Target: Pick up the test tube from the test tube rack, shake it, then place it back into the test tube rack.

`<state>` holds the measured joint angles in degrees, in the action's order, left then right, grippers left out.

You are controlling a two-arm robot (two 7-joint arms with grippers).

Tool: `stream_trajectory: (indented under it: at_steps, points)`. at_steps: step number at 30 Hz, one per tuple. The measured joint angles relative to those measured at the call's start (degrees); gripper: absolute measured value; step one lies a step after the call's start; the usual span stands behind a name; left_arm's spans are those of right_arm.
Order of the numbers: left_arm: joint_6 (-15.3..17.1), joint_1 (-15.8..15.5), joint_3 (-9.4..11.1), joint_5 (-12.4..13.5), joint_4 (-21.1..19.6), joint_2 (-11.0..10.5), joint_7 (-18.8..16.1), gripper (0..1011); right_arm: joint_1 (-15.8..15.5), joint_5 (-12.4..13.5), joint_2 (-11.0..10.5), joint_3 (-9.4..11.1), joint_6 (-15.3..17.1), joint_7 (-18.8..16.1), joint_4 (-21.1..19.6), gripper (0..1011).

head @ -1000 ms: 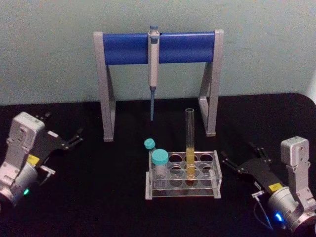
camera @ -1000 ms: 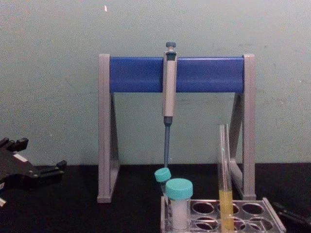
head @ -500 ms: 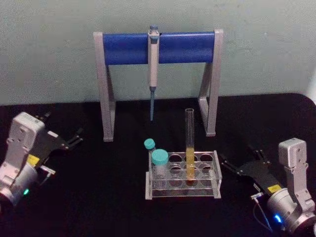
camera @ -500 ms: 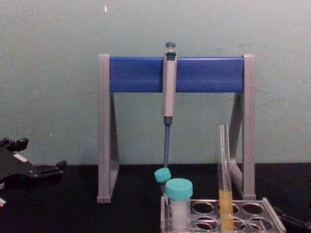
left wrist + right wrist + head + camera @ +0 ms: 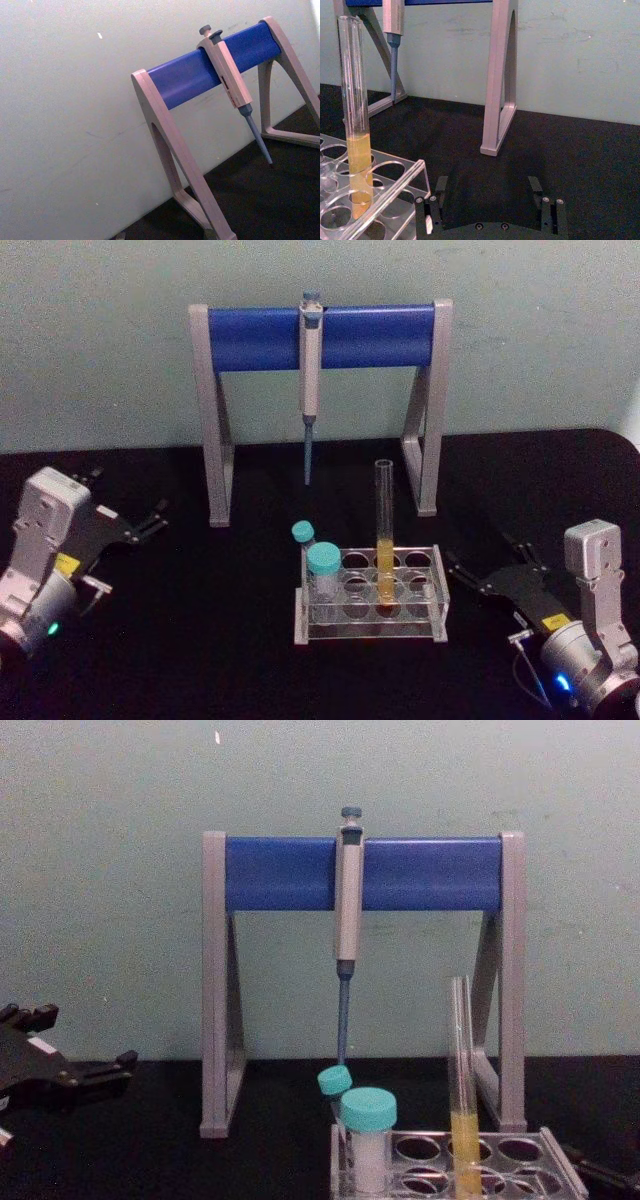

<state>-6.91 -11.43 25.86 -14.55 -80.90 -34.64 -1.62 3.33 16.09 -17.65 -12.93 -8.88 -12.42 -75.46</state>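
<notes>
Long clear glass test tube [image 5: 385, 530] with yellow liquid stands upright in low clear plastic test tube rack [image 5: 372, 623]; left gripper [image 5: 140, 523] and right gripper [image 5: 490, 565] flank it, well apart, jaws spread wide, empty.

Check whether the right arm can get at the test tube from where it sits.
Probably yes. The right gripper sits open beside the test tube rack, and the test tube stands tall above the rack, its upper part free on that side.

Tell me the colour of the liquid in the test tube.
Yellow; the test tube shows it best in the right wrist view.
</notes>
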Motion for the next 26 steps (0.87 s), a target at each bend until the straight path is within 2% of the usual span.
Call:
stream_trajectory:
  at_steps: [26]
  points:
    - [0.00, 0.00, 0.00, 0.00, 0.00, 0.00, 0.00, 1009, 0.00, 0.10, -0.02, 0.00, -0.06, 0.05, -0.06, 1000]
